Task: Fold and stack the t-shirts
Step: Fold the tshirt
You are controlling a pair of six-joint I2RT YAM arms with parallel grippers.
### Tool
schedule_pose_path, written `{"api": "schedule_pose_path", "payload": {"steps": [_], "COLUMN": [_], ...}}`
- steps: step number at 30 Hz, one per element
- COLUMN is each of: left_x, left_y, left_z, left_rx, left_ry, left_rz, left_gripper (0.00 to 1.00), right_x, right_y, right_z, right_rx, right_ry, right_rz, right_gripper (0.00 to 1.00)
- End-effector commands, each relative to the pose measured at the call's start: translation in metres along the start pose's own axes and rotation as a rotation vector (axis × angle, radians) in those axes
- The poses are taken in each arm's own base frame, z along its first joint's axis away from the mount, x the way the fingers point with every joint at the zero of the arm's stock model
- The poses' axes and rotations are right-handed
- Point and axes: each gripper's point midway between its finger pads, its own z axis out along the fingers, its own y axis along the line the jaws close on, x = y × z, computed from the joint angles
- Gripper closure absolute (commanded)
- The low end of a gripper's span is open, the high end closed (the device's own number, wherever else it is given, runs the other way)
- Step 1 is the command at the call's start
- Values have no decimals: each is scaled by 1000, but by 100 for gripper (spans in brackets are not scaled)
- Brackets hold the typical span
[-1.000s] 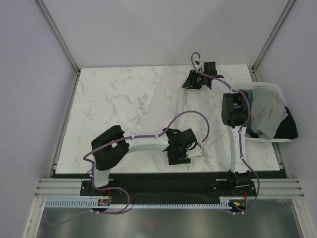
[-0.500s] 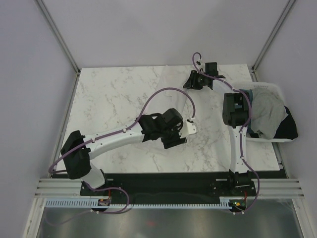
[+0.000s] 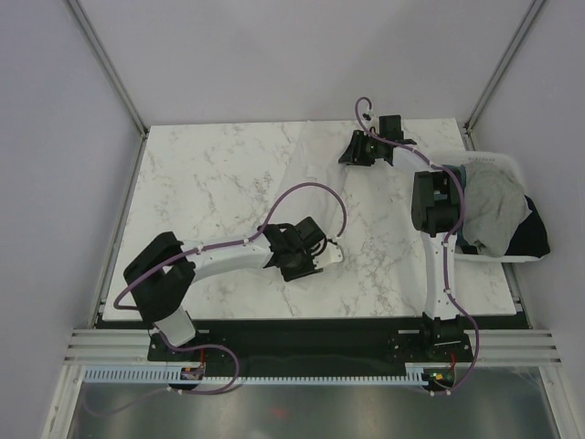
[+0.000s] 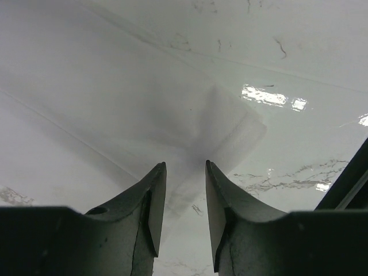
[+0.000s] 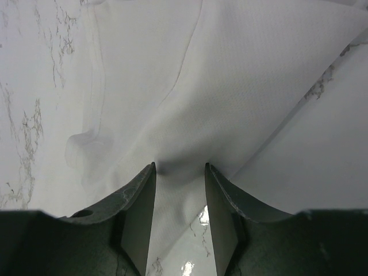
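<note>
A white t-shirt lies in a long strip down the middle of the marble table. My left gripper hovers low at its near-left edge. In the left wrist view the jaws stand apart with nothing clamped, and a sleeve corner of the white t-shirt lies just beyond the tips. My right gripper sits at the shirt's far edge. Its jaws are apart, tips pressed on the white cloth, which runs between them.
A white bin stands at the table's right edge with a light grey shirt, a teal one and a black one heaped in it. The right arm's upright link stands beside the bin.
My left arm swung from the shirt's near edge up toward the middle, then drew back left. Its jaws have narrowed. The right arm has not moved.
</note>
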Motion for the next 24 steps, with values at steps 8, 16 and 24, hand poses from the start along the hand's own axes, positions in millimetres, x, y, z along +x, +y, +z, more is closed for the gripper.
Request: {"api": "schedule_pose_path", "payload": {"steps": [8,16,24], "left_x": [-15,-42,-88], "left_y": [-1,-21,-35], "left_z": [20,33,39], "left_rx": [37,103,136], "left_ry": [-36,-43,-88], "left_rz": [10,51,86], "left_gripper": [59,60,60], "right_x": [-12,-11,-23], "right_y": [-3,-9,-7], "right_z": [-6,7,14], "right_rx": [36,29,9], "right_ry": [-27,-21,-46], "right_rz": [-23,-15,-8], "right_gripper": [52,52,52]}}
